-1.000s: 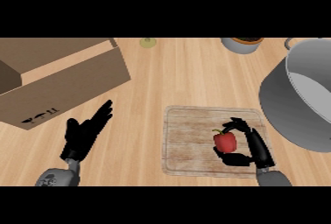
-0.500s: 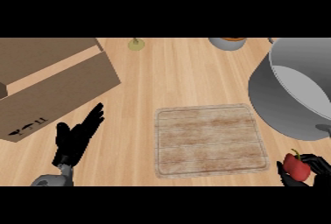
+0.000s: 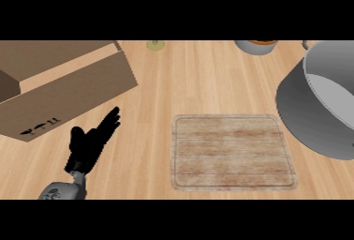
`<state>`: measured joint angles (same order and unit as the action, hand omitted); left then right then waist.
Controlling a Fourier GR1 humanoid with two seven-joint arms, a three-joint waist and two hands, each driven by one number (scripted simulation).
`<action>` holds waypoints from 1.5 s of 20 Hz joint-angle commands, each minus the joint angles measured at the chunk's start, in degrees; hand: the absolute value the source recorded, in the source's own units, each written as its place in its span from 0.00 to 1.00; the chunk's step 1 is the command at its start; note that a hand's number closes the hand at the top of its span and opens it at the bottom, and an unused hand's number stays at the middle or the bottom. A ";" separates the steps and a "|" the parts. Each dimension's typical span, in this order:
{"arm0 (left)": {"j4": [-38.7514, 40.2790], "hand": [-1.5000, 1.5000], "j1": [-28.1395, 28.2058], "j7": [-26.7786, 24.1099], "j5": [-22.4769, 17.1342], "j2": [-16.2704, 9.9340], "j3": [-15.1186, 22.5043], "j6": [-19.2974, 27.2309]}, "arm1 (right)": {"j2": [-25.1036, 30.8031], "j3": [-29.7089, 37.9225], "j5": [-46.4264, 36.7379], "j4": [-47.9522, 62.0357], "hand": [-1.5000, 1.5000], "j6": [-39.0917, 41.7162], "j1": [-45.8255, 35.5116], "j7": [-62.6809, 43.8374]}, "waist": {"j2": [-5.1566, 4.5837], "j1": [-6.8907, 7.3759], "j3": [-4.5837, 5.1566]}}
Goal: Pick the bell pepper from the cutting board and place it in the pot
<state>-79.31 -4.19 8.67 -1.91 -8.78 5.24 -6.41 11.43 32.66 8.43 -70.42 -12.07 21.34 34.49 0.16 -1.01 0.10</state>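
Right hand and bell pepper now out of view; left hand [image 3: 88, 143] flat, fingers straight, empty.

Head view, steeply down, counter [image 3: 207, 79]

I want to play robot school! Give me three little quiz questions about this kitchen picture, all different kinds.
1. True or false: a red bell pepper lies on the pale wooden cutting board.
2. Which thing is at the view's right edge? A) brown cardboard box B) large grey metal pot C) black left hand
3. Fill in: the left hand's fingers are straight, so the hand is ____.

Key: 1 false, no pepper shows anywhere; 2 B; 3 open.
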 commanded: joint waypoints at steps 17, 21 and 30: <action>-1.93 0.50 -1.20 2.84 0.71 -0.17 -1.04 -1.25 | 12.16 -3.67 -28.63 -38.16 1.00 -9.99 2.68 -48.46 | -0.26 1.44 -0.03; 2.82 0.50 -1.35 -1.75 2.64 1.32 0.02 -0.99 | 20.18 -5.14 -33.82 -39.03 1.00 -4.96 -7.36 -63.34 | -0.44 1.68 0.03; 3.32 0.50 -3.57 -0.18 3.18 3.17 0.05 0.11 | 26.04 -15.60 -41.53 -17.72 1.00 3.09 -29.04 -70.31 | -0.53 2.32 -0.09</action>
<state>-78.84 -6.11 9.63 -0.32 -7.22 5.01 -8.00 36.50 22.39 -28.96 -95.69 -10.04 1.33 -32.68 -0.13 1.14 0.09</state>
